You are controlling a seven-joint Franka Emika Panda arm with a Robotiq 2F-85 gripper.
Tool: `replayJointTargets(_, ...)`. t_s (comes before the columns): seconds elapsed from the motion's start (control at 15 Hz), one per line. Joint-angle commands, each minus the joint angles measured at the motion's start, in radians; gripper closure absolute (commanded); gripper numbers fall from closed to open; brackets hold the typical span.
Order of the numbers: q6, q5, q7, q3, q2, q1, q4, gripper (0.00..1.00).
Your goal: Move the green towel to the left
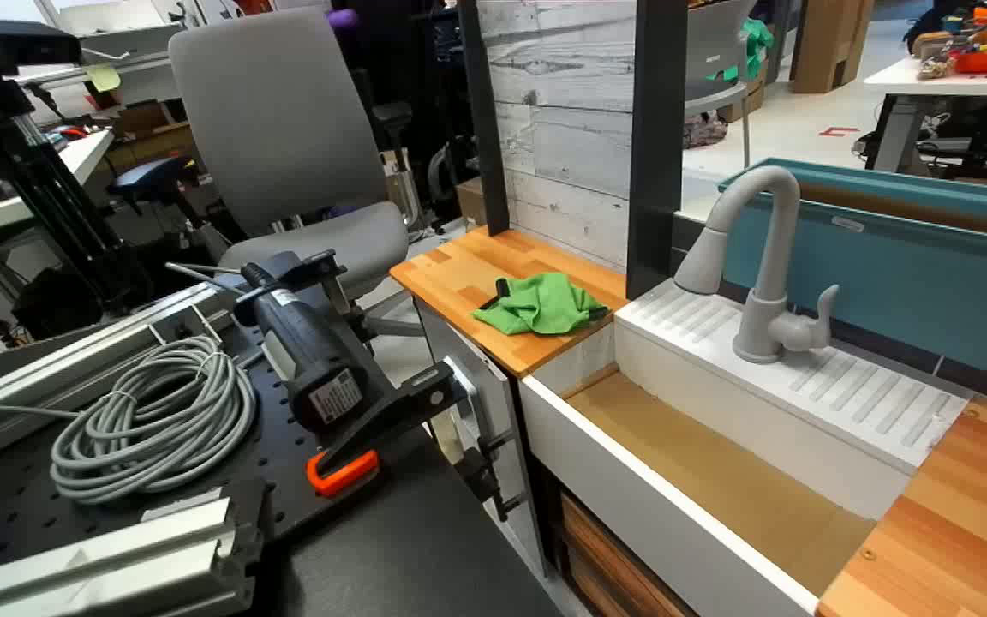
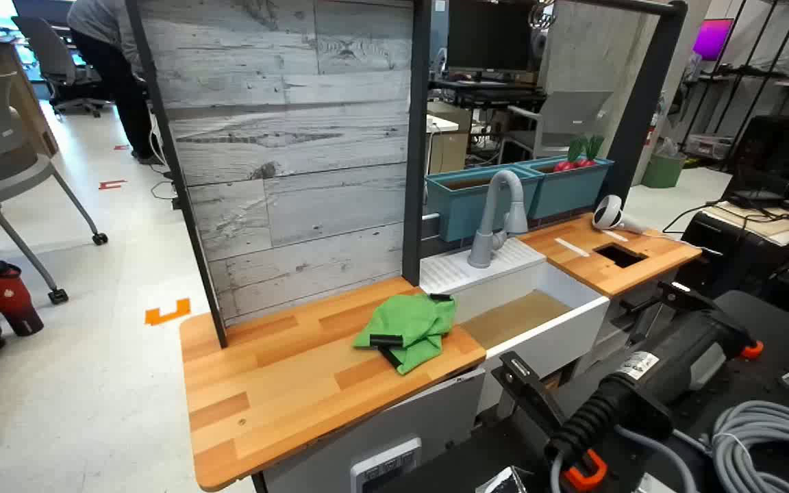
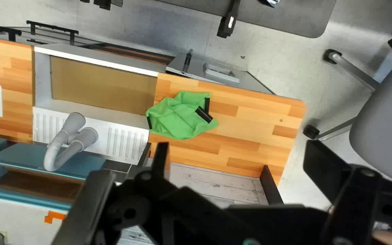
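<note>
My gripper gapes wide; 1 green towel lies lengthwise along the wooden countertop, a corner pointing away from the sink, 3 black strips showing.

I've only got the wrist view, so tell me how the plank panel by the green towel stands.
Observer: Upright. In both exterior views the plank panel rises well above the green towel.
Operator: Good. Now report what lies on the dark bench, past the part I see.
Observer: In both exterior views, a coil of grey cable lies there.
Operator: Last, check the teal planters for anything poking up.
Observer: In an exterior view, leafy red bulbs stick up from the one farther from the green towel.
</note>
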Motion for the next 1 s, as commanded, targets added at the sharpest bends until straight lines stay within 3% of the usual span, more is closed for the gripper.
replayJointTargets(0.0,-0.002,-0.003,0.003,-0.009,0.001,0.011,0.003,0.00)
replayJointTargets(0.33,-0.003,-0.010,0.016,-0.004,0.009,0.010,0.010,0.00)
replayJointTargets(0.53,0.089,-0.021,0.035,-0.006,0.052,-0.002,0.009,0.00)
replayJointTargets(0.93,0.203,-0.059,0.095,-0.042,0.239,-0.046,0.042,0.00)
